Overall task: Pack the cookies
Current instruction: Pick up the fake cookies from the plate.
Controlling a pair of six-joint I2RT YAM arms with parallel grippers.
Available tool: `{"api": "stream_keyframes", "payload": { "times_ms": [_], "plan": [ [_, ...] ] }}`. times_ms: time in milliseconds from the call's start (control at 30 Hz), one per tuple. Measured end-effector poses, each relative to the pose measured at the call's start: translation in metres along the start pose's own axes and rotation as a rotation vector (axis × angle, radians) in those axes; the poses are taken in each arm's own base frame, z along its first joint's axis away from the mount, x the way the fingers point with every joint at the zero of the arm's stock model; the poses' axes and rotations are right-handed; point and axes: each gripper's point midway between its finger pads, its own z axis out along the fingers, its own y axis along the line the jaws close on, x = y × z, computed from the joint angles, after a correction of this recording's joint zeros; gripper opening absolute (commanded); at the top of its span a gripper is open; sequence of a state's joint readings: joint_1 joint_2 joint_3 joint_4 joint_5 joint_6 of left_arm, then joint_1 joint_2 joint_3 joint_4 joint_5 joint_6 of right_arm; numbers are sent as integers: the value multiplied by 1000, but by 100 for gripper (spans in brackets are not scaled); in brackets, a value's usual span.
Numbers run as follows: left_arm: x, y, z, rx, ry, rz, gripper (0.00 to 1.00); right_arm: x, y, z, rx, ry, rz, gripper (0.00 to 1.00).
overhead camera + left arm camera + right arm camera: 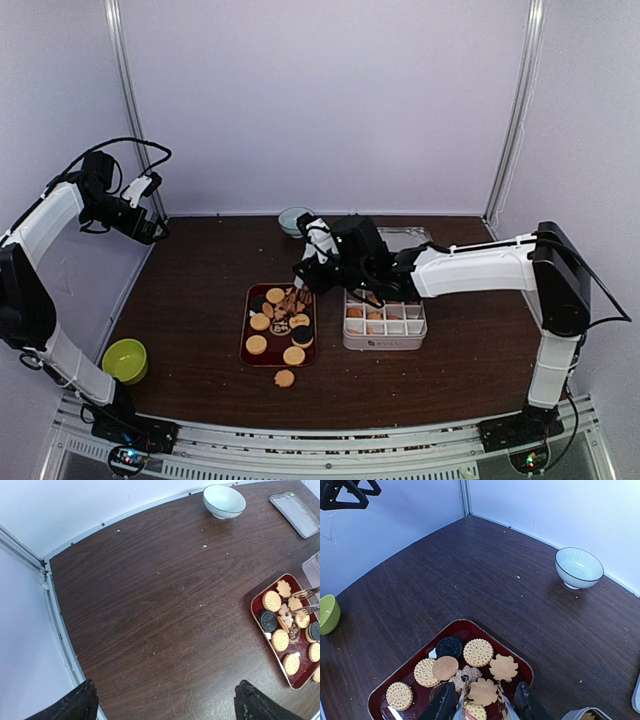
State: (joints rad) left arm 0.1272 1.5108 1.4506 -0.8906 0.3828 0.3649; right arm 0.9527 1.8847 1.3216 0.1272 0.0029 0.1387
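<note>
A dark wooden table [200, 300] seen from above, with white walls around it. At its centre lies a red tray [520, 666] holding most of the cookies [478, 652]: round and leaf-shaped golden ones and a couple of dark ones, loosely scattered. One loose cookie [285, 378] lies on the table just near of the tray. Just right of the tray stands a white box [385, 343] split into compartments, several of which hold golden cookies.

The right gripper [300, 285] reaches in from the right and hangs over the far end of the tray. Its fingers [442, 705] are partly closed, pinching a pair of thin metal tongs [462, 695] whose tips point down at the cookies; whether the tips touch one cannot be told.

The left gripper [158, 232] is raised high at the far left, well apart from the tray, its fingers [70, 707] spread wide and holding nothing.

A green bowl [125, 360] sits at the near left edge, a pale blue bowl [293, 220] at the far centre, and a clear lid [295, 512] to its right
</note>
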Motion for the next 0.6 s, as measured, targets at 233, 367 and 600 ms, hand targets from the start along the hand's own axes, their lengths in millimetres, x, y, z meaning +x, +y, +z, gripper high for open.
{"api": "stream_keyframes", "payload": {
  "times_ms": [233, 367, 600],
  "plan": [
    [0, 0, 0, 3, -1, 0, 98, -3, 1, 0, 3, 4, -6, 19],
    [0, 0, 0, 3, -2, 1, 98, -4, 1, -1, 6, 12, -11, 14],
    [0, -1, 0, 3, -1, 3, 98, -8, -2, -10, 25, 26, -36, 14]
  ]
}}
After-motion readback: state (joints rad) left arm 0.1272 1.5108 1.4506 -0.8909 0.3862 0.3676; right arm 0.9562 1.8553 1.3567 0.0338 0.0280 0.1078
